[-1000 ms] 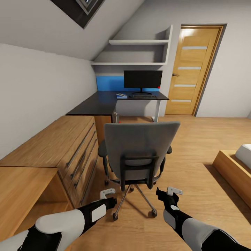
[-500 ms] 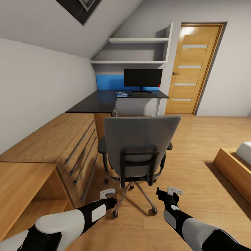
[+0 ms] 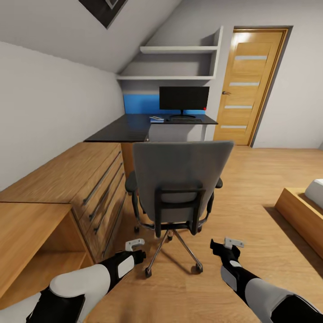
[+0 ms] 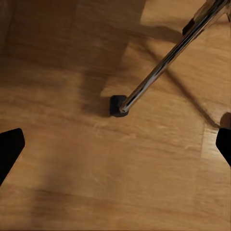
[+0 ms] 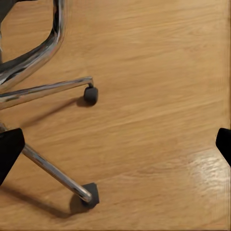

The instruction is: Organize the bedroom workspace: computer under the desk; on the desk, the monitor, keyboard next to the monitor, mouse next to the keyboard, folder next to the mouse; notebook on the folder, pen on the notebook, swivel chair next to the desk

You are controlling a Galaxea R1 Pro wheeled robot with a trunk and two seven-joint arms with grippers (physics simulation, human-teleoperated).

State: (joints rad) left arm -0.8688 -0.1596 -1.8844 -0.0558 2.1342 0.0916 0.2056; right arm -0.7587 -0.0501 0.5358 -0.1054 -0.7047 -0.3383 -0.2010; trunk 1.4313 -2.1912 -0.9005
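Observation:
The grey swivel chair [image 3: 179,179] stands in the middle of the head view with its back toward me, hiding its seat. Beyond it the dark desk [image 3: 130,128] carries the black monitor [image 3: 184,98] with the keyboard [image 3: 184,120] in front of it and a small blue-and-white flat item [image 3: 156,119] to the keyboard's left. My left gripper [image 3: 137,251] is open and low beside the chair's base; a chair caster [image 4: 117,106] lies ahead of it. My right gripper [image 3: 226,249] is open too, over the floor by the chair legs [image 5: 48,168].
A long wooden drawer unit [image 3: 80,179] runs along the left wall up to the desk. A wooden door [image 3: 246,85] is at the back right, and a bed frame [image 3: 300,215] juts in from the right. Wall shelves [image 3: 179,63] hang above the monitor.
The whole view has shifted: the camera has come closer to the chair, which looks larger. Both grippers sit at about the same height in the picture, the right one a bit farther right.

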